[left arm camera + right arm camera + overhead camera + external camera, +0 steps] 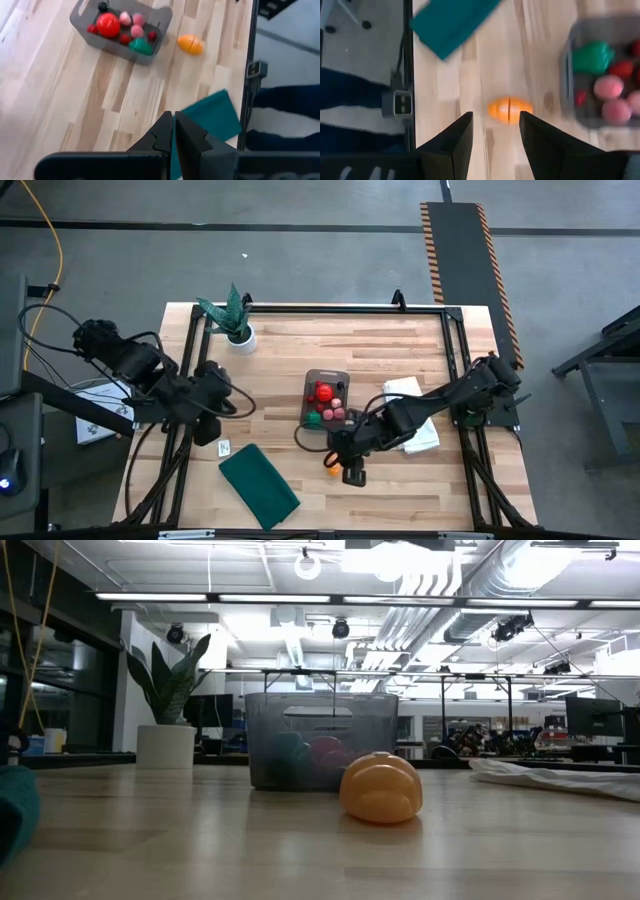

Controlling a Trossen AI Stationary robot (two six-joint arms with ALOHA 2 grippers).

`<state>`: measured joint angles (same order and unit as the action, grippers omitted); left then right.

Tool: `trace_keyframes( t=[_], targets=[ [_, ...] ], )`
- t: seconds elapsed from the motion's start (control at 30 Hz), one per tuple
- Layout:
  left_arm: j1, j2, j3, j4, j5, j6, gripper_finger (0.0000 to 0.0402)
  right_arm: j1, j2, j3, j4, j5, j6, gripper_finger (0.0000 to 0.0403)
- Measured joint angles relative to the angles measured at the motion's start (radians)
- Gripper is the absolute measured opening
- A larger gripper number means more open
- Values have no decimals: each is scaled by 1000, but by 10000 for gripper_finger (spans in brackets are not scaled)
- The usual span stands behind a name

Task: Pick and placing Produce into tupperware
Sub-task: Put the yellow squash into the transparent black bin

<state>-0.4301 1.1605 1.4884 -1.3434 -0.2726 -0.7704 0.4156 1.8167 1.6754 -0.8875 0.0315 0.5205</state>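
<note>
Your right gripper [495, 132] hovers with fingers parted and empty above the orange toy fruit [510, 110], which lies on the wooden table [400, 350] just beside the clear tupperware [312, 376]; that container holds the red ball [108, 24], a green piece [141, 46] and pink pieces; your left gripper [173, 131] waits, fingers closed on nothing, near the dark green cloth [258, 485].

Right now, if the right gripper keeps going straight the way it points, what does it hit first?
Most likely the orange produce piece: it lies on the table directly ahead of the open right gripper, in line with the gap between its fingers. The tupperware sits off to one side. Depth is unclear.
</note>
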Motion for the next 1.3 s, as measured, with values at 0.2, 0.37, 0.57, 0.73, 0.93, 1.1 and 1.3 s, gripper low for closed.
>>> trace_keyframes(
  t=[0.2,0.37,0.57,0.73,0.93,1.1,1.3],
  targets=[
    [-62,-10,-43,-95,-15,-78,9,4,47,125,-18,106,-44,153],
    [-119,-17,-98,-112,-16,-147,9,4,55,165,-4,117,145,153],
    [-170,-21,-142,-104,-30,-192,9,4,57,169,-3,118,558,150],
    [-203,-21,-144,-99,-56,-241,9,6,90,169,-18,128,729,115],
    [-234,-21,-144,-96,-105,-295,9,7,147,169,-12,106,792,74],
    [-231,-21,-144,-95,-114,-316,9,16,167,169,-3,131,819,78],
    [-231,-22,-144,-94,-140,-222,9,38,214,169,3,170,1005,104]
  ],
)
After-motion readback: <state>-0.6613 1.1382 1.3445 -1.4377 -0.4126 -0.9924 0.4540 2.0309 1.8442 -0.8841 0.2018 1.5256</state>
